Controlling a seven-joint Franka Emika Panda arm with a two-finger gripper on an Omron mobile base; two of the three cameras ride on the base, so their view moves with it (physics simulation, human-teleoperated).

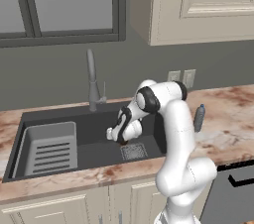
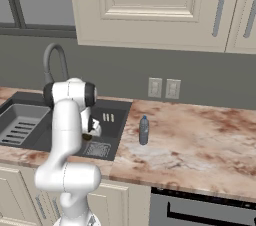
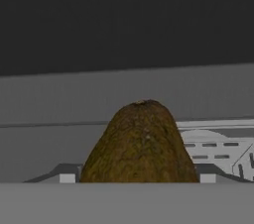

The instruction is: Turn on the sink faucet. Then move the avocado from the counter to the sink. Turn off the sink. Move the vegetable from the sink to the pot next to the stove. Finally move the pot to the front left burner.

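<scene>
Closest to the hand camera sits the avocado (image 3: 140, 143), a brownish-olive lump with its narrow end up, and behind it the pale slotted drain (image 3: 213, 143) and the dark sink wall. From the left base view the arm bends down into the sink (image 1: 94, 151), and the pincer (image 1: 120, 139) hangs low in the basin just beside the square drain (image 1: 133, 151), on its left. From the right base view a sliver of the avocado (image 2: 87, 137) shows under the hand, right above the drain (image 2: 98, 149). Whether the pincer is clamped on the fruit or merely poised around it I cannot tell, since the fingertips are hidden. At the back rim of the sink stands the faucet (image 1: 92, 82), with its thin lever at the side. On the marbled surface (image 2: 200, 135) to the right of the sink stands a small blue-grey bottle (image 2: 144, 130), upright, well apart from the arm.
</scene>
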